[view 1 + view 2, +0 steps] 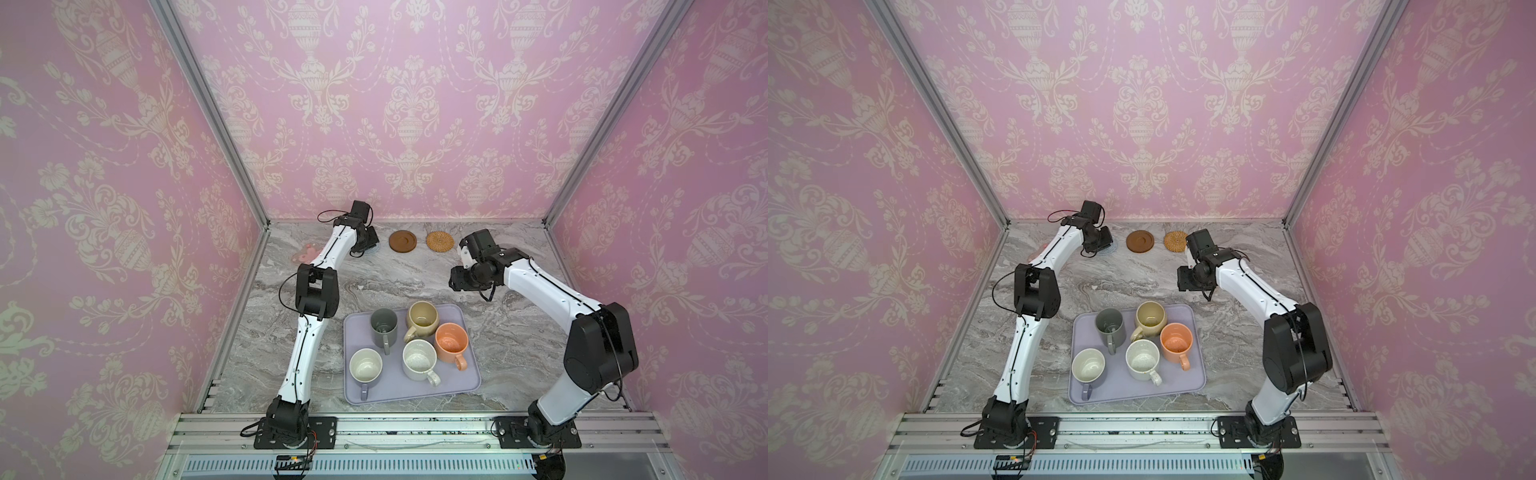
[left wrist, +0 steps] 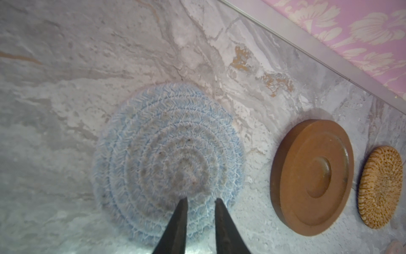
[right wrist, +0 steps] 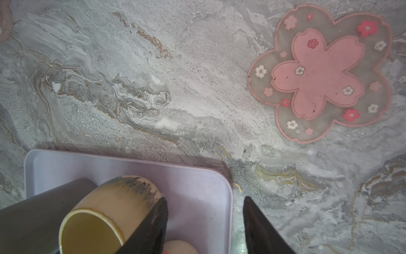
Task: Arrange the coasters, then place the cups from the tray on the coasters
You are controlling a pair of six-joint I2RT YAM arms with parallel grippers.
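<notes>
My left gripper [image 2: 201,199] hangs low at the back of the table, its tips a little apart over the edge of the light blue crocheted coaster [image 2: 167,162], which lies flat. In a row beside it lie the dark brown disc coaster [image 1: 402,240] and the woven rattan coaster [image 1: 440,240]. A pink flower coaster [image 3: 318,72] lies at the back left. My right gripper [image 3: 205,199] hovers open and empty above the back right corner of the lavender tray [image 1: 415,390]. On the tray stand the dark grey [image 1: 383,326], beige [image 1: 422,318], orange [image 1: 451,340], white speckled [image 1: 419,359] and lavender [image 1: 365,368] cups.
The marble tabletop [image 1: 395,282] is boxed in by pink patterned walls at the back and sides, with an aluminium rail along the front. The left arm's forearm [image 1: 328,253] covers part of the pink coaster in both top views.
</notes>
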